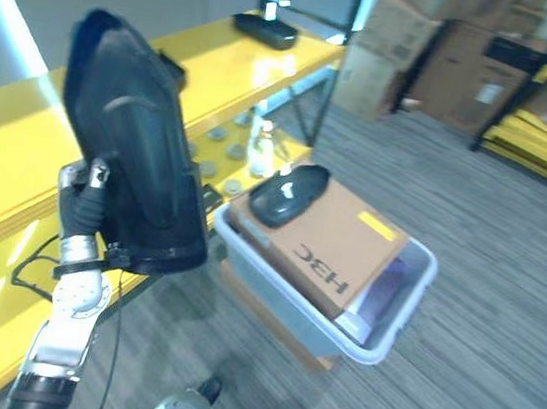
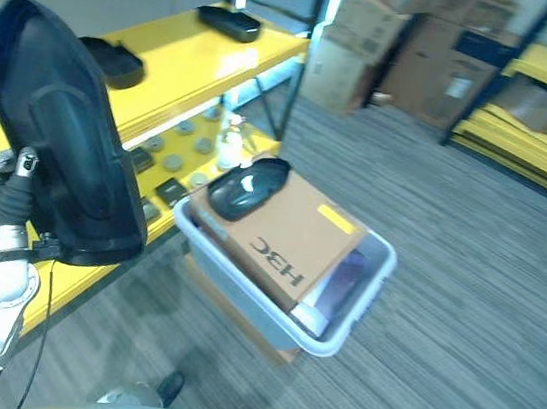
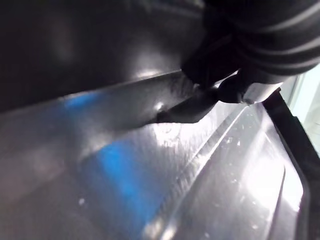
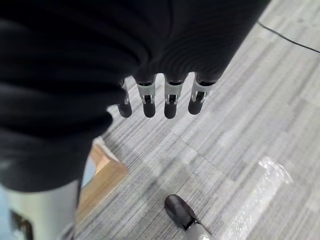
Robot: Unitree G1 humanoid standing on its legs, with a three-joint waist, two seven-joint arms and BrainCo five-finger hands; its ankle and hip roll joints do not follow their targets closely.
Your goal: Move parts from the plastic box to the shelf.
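My left hand (image 1: pixel 80 201) grips the large black moulded part (image 1: pixel 130 145) by its lower edge, long axis upright, over the yellow shelf (image 1: pixel 20 141) edge; fingers look wrapped behind it. My right hand (image 4: pixel 160 97) hangs relaxed, empty. Another black part (image 1: pixel 288 193) lies on the cardboard carton (image 1: pixel 334 243) in the plastic box (image 1: pixel 389 321).

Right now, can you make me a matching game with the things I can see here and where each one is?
Things:
1. big black part
2. cardboard box
3. small black part
4. flat black tray

Places:
A. on the yellow shelf
B. on top of the cardboard box
C. held up by the left robot hand
D. inside the plastic box

Pairs: 1-C, 2-D, 3-B, 4-A
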